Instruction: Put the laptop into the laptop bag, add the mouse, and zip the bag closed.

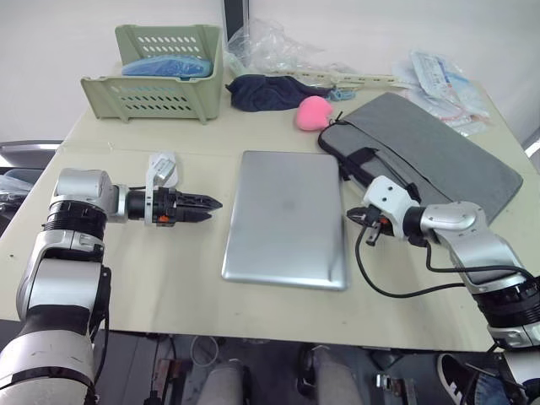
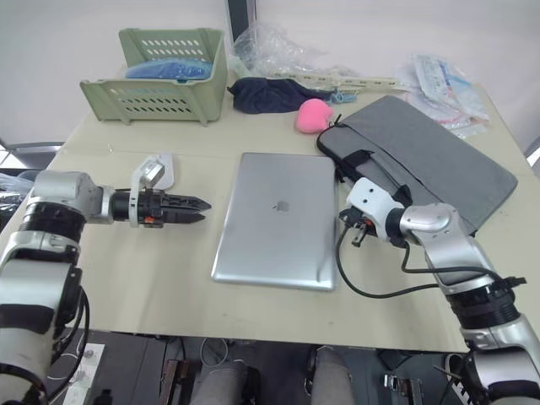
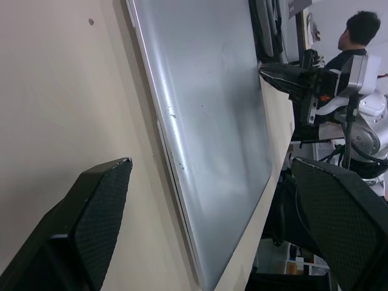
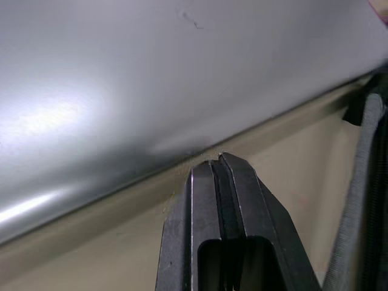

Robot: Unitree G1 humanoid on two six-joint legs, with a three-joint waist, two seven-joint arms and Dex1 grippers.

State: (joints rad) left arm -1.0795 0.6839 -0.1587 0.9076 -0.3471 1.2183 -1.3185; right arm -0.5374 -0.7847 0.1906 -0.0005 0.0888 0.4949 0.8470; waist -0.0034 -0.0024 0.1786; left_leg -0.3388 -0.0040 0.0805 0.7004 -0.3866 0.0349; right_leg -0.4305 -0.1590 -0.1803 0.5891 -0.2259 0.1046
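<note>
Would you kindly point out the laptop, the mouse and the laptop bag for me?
laptop (image 2: 274,221), right eye view, on the lid near its logo.
mouse (image 1: 162,168), left eye view, on its white top.
laptop bag (image 1: 439,160), left eye view, on the grey fabric face.

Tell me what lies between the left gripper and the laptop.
Only bare table. In the left eye view, the left gripper points at the laptop across an empty strip; nothing sits there.

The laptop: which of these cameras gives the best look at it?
The right eye view: the whole laptop lies flat on the table, its lid logo plain. The left eye view also shows it whole, the logo fainter. The left wrist view sees the lid slanting away from one long edge; the right wrist view shows one stretch of lid and edge.
</note>
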